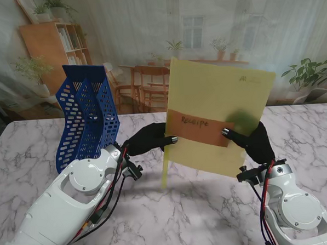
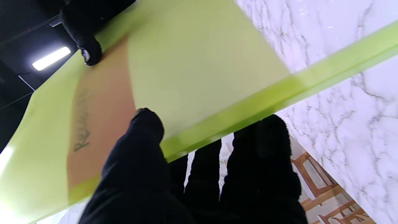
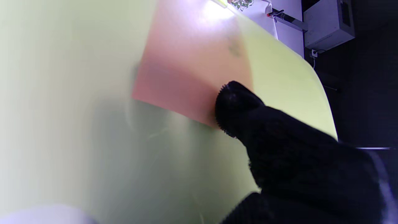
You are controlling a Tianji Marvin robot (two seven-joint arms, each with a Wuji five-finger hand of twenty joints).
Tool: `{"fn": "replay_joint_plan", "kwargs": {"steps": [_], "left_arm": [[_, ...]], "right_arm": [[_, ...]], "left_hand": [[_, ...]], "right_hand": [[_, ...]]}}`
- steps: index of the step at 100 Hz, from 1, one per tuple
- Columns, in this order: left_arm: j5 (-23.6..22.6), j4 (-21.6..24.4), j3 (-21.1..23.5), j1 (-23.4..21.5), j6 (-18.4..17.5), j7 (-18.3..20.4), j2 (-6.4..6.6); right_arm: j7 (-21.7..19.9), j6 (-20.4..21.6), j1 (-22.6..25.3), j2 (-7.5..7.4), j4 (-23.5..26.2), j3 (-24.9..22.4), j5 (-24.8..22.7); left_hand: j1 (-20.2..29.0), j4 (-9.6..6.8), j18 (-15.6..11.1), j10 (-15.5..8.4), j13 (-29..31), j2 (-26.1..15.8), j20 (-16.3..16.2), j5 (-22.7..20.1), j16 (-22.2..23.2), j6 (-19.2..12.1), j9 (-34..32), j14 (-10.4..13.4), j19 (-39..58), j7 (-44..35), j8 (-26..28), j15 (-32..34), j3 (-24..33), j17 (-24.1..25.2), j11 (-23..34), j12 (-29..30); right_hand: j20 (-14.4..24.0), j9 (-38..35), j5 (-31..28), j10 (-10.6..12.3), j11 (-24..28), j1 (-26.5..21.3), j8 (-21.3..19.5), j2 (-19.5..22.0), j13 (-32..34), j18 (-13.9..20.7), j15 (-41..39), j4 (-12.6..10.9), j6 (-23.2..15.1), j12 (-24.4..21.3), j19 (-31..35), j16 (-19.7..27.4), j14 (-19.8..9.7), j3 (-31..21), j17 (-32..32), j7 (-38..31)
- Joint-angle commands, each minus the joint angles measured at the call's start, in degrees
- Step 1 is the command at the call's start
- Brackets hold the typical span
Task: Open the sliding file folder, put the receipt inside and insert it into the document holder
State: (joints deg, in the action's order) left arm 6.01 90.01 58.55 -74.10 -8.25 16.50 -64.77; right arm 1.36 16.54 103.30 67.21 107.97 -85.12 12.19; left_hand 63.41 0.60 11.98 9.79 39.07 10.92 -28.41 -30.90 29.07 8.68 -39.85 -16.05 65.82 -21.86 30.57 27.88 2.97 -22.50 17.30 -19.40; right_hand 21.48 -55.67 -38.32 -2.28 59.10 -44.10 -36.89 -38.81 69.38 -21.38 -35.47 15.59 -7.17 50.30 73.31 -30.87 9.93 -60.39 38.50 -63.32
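The yellow file folder [image 1: 218, 117], held upright mid-frame with the receipt [image 1: 199, 128] inside, is pinched by the right hand, with the left hand [image 1: 148, 138] part open around its spine edge; the folder could slip if the pinch loosens before the blue document holder [image 1: 86, 113] at upper left is reached.

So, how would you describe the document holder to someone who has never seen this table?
Look at the marble table, on my left side, farther from me than the left hand. The document holder stands there upright: blue perforated plastic with slanted dividers, unlike the yellow-green folder beside it.
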Motion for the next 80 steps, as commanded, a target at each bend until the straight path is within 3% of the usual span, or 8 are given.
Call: {"fn": "replay_joint_plan", "kwargs": {"steps": [1, 11, 24, 51, 80], "left_arm": [[-0.66, -1.10, 0.29, -1.01, 0.20, 0.31, 0.12], [-1.32, -1.77, 0.62, -1.43, 0.16, -0.17, 0.09], [-1.64, -2.26, 0.38, -1.29, 0.20, -0.48, 0.00], [-3.18, -2.86, -0.36, -0.87, 0.39, -1.43, -0.13], [-4.88, -1.99, -0.71, -0.19, 0.75, -0.12, 0.43]], "right_arm": [[-0.30, 0.44, 0.04, -0.10, -0.08, -0.35, -0.44], [-0.35, 0.69, 0.10, -0.15, -0.17, -0.49, -0.95], [0.29, 0.69, -0.02, -0.01, -0.28, -0.20, -1.24], [1.21, 1.87, -0.41, -0.06, -1.91, -0.25, -4.60], [3.73, 5.20, -1.72, -0.46, -5.56, -0.01, -16.50]], "left_hand": [[3.29, -1.07, -0.69, -1.54, 0.24, 0.28, -1.05, -3.16, 0.17, -2.86, -1.62, -0.66, -1.49, -2.46, 2.36, -0.69, 0.73, 0.81, 0.90, 0.47], [5.90, -1.17, -0.85, -2.05, 1.91, 0.31, -1.38, -6.20, 0.29, -3.31, -4.93, -0.09, -0.74, -5.67, 3.64, -0.05, 0.77, -0.40, 2.09, 0.05], [9.91, -1.31, -1.55, -1.38, 5.50, -0.49, -1.63, -9.91, 0.55, -3.38, -11.43, 0.73, 1.68, -12.07, 0.84, 2.40, 0.14, -3.45, 2.17, -4.58], [10.52, -1.20, -2.07, -1.43, 8.71, -0.06, -1.69, -12.72, 0.62, -2.93, -16.04, 1.61, 3.68, -15.16, 0.11, 4.19, 0.22, -6.57, 2.78, -4.09], [9.90, -1.31, -1.72, -1.47, 8.93, -0.05, -1.82, -12.63, 0.90, -2.82, -16.64, 1.38, 5.11, -16.11, -0.92, 5.24, -0.01, -6.79, 3.28, -3.71]], "right_hand": [[0.64, 0.47, -0.57, 2.61, 2.25, -4.27, -3.48, 5.57, 1.04, 3.03, -5.55, -1.35, -10.87, 0.74, 0.59, -1.80, -3.71, -2.68, 0.25, -7.54], [0.70, 0.47, -0.63, 2.61, 2.27, -4.28, -3.39, 5.60, 1.00, 3.19, -5.62, -1.41, -11.09, 0.70, 0.59, -1.82, -3.97, -2.59, 0.32, -7.47], [0.77, 0.49, -0.62, 2.55, 2.26, -4.29, -3.37, 5.61, 0.99, 3.10, -5.78, -1.47, -11.11, 0.65, 0.55, -1.85, -3.81, -2.47, 0.38, -7.48], [0.96, 0.24, -0.78, 2.16, 2.24, -4.31, -3.19, 5.48, 1.28, 2.70, -6.71, -1.53, -10.97, 0.58, 0.69, -2.10, -3.68, -2.49, 0.68, -7.43], [1.80, -1.28, -1.89, 1.05, 1.71, -4.13, -2.50, 4.73, 3.48, 0.85, -9.60, -1.50, -10.57, 0.54, 2.68, -2.89, -3.21, -2.93, 3.58, -6.98]]}}
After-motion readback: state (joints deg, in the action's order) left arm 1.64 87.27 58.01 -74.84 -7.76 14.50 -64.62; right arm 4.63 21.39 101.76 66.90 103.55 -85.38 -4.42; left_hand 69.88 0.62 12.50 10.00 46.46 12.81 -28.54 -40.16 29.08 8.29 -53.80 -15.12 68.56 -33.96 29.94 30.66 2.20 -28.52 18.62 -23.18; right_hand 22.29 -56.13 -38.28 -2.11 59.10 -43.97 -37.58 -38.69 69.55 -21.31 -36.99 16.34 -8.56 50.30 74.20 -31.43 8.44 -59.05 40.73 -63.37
